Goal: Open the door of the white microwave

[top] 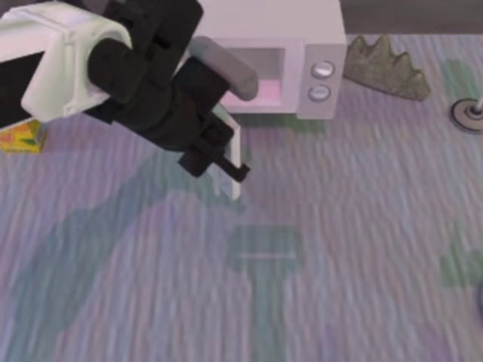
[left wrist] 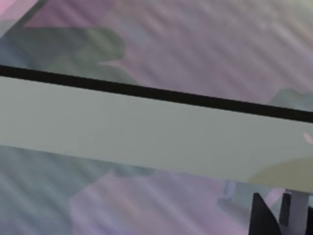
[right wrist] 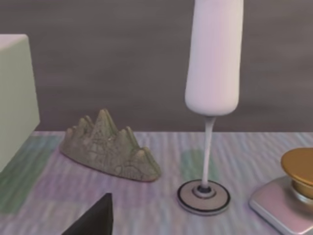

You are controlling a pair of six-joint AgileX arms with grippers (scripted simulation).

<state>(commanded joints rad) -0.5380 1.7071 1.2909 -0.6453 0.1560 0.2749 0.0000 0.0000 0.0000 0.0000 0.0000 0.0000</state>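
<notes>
The white microwave (top: 302, 30) stands at the back centre, its two silver knobs (top: 322, 70) on the right panel. Its door (top: 235, 154) is swung out towards the front and shows edge-on as a narrow white strip; the pinkish cavity (top: 266, 75) is exposed. My left gripper (top: 226, 166) sits at the door's free end, black fingers on either side of it, shut on it. In the left wrist view the door (left wrist: 146, 132) is a broad pale band with a black line, and two dark fingers show. My right gripper (right wrist: 95, 220) is parked at the table's right.
A grey rock-shaped ornament (top: 386, 66) lies right of the microwave. A tall white stemmed lamp (right wrist: 211, 73) stands at the far right, its base (top: 469, 113) near the edge. A gold-topped bell (right wrist: 296, 169) is beside it. A yellow box (top: 21, 137) sits far left.
</notes>
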